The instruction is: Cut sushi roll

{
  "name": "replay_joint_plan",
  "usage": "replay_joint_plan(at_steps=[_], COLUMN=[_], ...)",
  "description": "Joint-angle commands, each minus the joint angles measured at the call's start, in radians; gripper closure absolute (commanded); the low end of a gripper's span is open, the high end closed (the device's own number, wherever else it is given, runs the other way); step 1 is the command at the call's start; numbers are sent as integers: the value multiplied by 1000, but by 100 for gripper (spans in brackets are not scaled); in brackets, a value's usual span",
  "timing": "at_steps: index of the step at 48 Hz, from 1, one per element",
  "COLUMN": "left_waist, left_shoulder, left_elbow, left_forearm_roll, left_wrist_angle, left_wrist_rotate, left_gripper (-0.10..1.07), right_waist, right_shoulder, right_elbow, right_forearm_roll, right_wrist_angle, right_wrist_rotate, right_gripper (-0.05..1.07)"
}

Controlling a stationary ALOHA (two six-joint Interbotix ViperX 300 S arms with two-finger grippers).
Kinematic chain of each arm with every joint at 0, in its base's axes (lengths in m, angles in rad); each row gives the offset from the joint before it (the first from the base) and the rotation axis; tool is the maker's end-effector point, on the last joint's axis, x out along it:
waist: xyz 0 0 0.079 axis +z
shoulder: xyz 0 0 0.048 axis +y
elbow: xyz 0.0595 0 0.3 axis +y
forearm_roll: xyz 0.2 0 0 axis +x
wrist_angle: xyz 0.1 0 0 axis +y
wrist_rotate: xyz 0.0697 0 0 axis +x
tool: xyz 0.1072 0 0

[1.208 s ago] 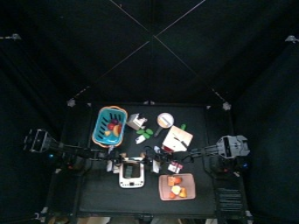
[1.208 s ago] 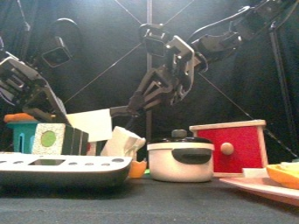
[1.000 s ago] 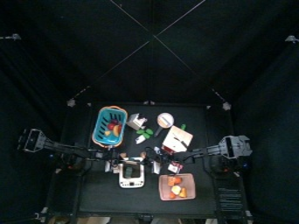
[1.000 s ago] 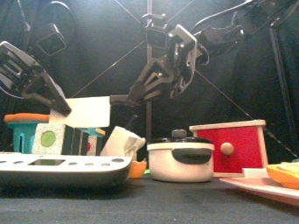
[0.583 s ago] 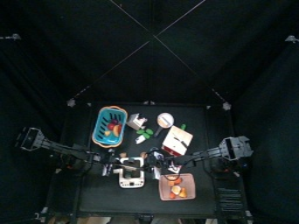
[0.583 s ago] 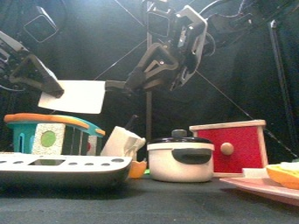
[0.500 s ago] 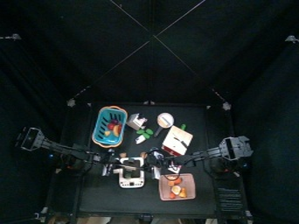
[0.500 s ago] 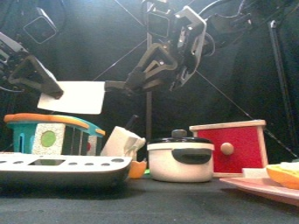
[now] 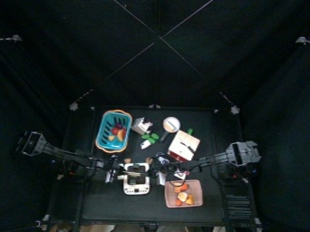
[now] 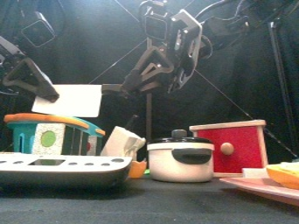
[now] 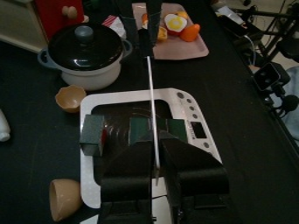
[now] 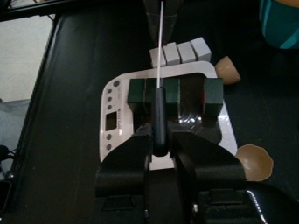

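L gripper [image 11: 153, 166] is clenched on a cleaver [image 10: 66, 100], blade edge-on above the sushi roll [image 11: 131, 131]. Roll lies on a white scale [image 10: 61, 169] at table front, dark green w/ white ends. R gripper [image 12: 156, 150] grips the same cleaver's handle over the same roll. Nearby: white pot w/ black lid [image 10: 180, 160], red box [image 10: 237, 148], pink plate [image 11: 177, 42] w/ orange food, teal basket [image 9: 114, 130].
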Motion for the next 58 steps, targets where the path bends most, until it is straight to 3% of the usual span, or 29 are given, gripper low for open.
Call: replay_joint_plan(at_steps=[1, 10, 34, 58], left_waist=[2, 2, 2, 2], left_shoulder=[25, 66, 75, 198], left_elbow=[-17, -21, -18, -38], left_forearm_roll=[-5, -6, -9, -34], left_wrist_angle=[-5, -14, -15, -15], left_wrist_rotate=[2, 3, 2, 2], left_gripper=[53, 53, 53, 53], right_waist=[2, 2, 2, 9], right_shoulder=[-17, -11, 20, 72], right_elbow=[-31, -32, -25, -23], right_forearm_roll=[5, 8, 25, 63], right_wrist_angle=[-11, -11, -11, -9], right_wrist_rotate=[-2, -2, 0, 0], right_gripper=[52, 52, 52, 52])
